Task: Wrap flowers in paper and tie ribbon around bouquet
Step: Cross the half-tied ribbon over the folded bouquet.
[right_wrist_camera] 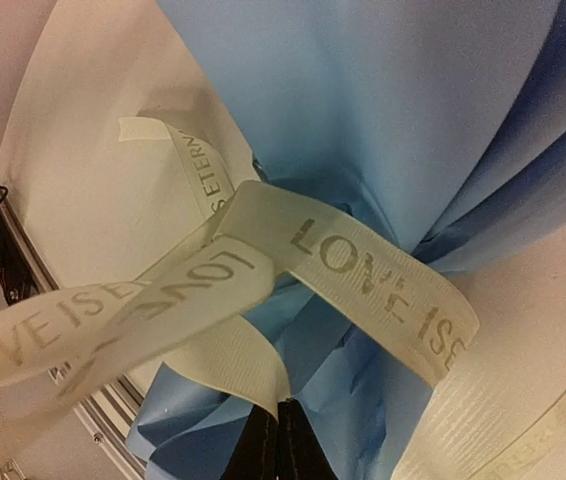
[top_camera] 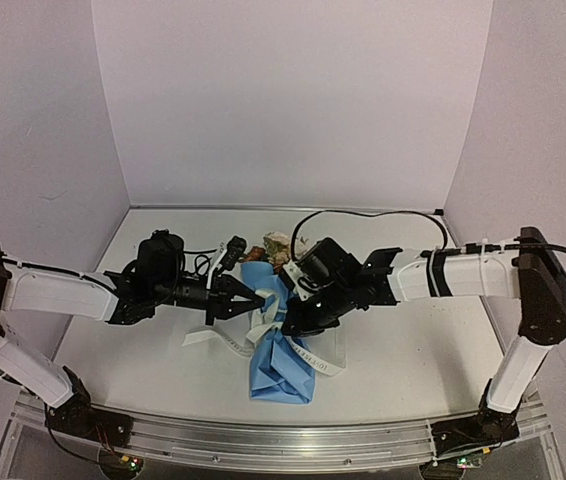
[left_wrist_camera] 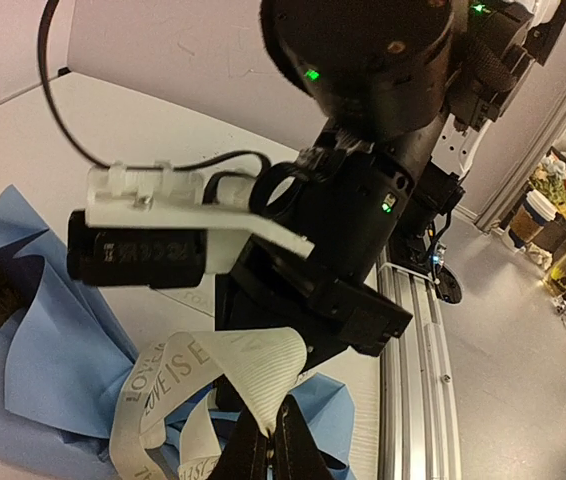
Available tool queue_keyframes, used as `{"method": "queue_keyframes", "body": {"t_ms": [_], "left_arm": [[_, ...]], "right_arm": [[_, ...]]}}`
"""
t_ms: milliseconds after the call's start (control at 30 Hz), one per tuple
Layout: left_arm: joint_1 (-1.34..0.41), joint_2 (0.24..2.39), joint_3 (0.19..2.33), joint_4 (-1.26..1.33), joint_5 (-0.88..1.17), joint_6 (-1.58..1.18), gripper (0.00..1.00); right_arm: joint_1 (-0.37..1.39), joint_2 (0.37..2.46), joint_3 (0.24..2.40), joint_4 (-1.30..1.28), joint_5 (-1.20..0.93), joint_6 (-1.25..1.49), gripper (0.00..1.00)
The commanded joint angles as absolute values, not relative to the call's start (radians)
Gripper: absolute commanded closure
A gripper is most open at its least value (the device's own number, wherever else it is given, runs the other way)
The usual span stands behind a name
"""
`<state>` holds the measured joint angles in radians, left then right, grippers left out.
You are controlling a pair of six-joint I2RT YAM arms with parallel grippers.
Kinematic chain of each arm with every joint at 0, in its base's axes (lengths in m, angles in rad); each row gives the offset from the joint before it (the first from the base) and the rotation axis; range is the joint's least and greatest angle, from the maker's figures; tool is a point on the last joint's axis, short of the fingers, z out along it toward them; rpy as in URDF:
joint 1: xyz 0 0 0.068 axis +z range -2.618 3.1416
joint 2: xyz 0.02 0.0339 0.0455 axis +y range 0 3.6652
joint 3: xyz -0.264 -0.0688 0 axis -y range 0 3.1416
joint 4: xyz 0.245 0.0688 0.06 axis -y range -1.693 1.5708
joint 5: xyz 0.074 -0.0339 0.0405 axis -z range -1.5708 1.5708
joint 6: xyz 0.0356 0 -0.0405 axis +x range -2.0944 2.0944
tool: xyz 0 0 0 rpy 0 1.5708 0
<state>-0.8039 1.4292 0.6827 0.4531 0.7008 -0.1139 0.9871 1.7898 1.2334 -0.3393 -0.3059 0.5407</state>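
Pinches flat, ribbed cream ribbon (left_wrist_camera: 253,365) in the left claw (left_wrist_camera: 273,435), jaws all but together. Lies mid-surface (top_camera: 143,350) between both arms as a creased, cone-shaped blue paper bouquet (top_camera: 281,368), blooms (top_camera: 276,243) at the far end. Clamps a printed ribbon loop in the right claw (right_wrist_camera: 279,430), jaws fully together, beside the pinched waist.

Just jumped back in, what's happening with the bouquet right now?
Both arms are at the ribbon on the bouquet, which lies on the table between them. The left gripper and the right gripper are each shut on a stretch of ribbon. It crosses over itself at the bouquet's pinched waist; no finished knot shows.
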Motion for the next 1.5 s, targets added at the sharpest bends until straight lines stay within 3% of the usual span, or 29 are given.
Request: {"method": "queue_keyframes", "body": {"t_ms": [0,400,733,900,967,1167,1467], "left_arm": [[-0.828,1.431,0.737,0.407,0.681,-0.047,0.96],[-0.98,1.397,0.723,0.237,0.528,0.086,0.93],[-1.071,1.473,0.752,0.096,0.46,0.111,0.85],[-1.094,1.475,0.753,0.062,0.415,0.093,0.7],[-1.094,1.441,0.742,0.079,0.387,0.072,0.61],[-1.091,1.274,0.704,0.176,0.317,0.015,0.45],[-1.049,1.171,0.687,0.222,0.19,0.009,0.32]], "right_arm": [[0.964,1.824,1.263,-0.328,-0.272,0.6,1.0],[0.908,1.898,1.263,-0.202,-0.209,0.711,1.0],[0.897,1.907,1.272,-0.158,-0.211,0.72,1.0],[0.897,1.91,1.284,-0.161,-0.228,0.708,1.0],[0.897,1.91,1.286,-0.16,-0.235,0.704,1.0],[0.899,1.906,1.288,-0.16,-0.25,0.694,1.0],[0.907,1.892,1.289,-0.16,-0.253,0.676,1.0]]}}
